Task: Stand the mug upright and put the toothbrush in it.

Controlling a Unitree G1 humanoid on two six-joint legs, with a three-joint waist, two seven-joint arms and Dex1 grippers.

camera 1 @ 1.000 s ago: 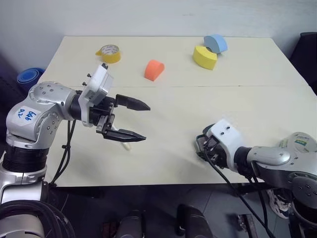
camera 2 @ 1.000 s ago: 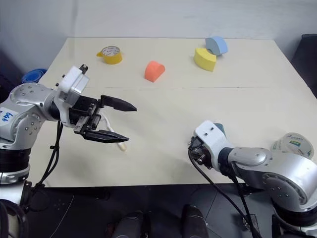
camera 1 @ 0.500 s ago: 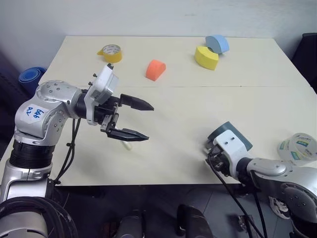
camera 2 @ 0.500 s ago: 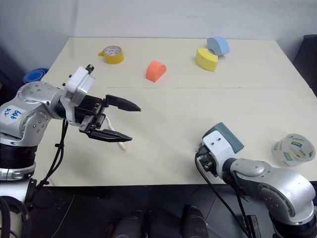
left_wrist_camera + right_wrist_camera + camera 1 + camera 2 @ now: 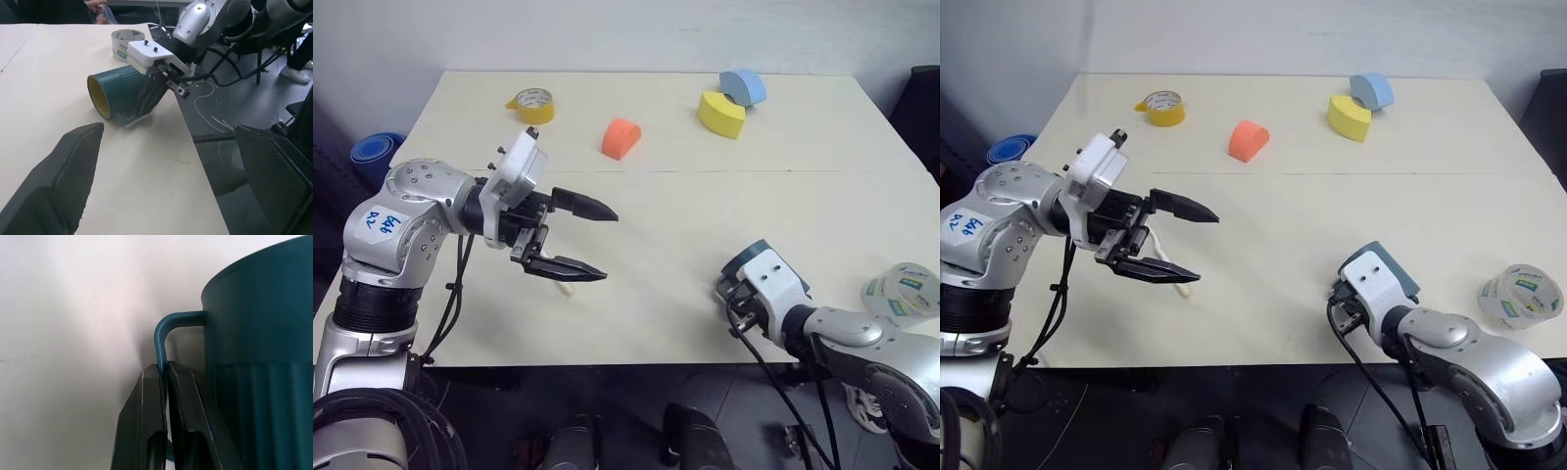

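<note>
At the table's [image 5: 636,323] near edge on the right, the right gripper [image 5: 164,382] has its two black fingers pressed together on the loop handle of the dark teal mug [image 5: 120,95], pinching the thin handle between them. The mug lies on its side, its yellow-olive inside facing along the table toward the left arm; in the head views only a part of its teal body [image 5: 754,251] shows behind the white wrist housing. Just beyond it to the right, near the table's right edge, sits a clear tape roll with green print [image 5: 904,291]

On the left, the left gripper [image 5: 592,240] hangs above the table with its fingers spread wide, holding nothing. Under its lower finger lies the toothbrush [image 5: 560,284], of which the pale handle end shows on the tabletop, well apart from the mug

Farther back lie an orange foam block [image 5: 620,137], a yellow tape roll [image 5: 530,103], a yellow foam block [image 5: 720,113] and, touching it, a blue foam block [image 5: 744,85]
</note>
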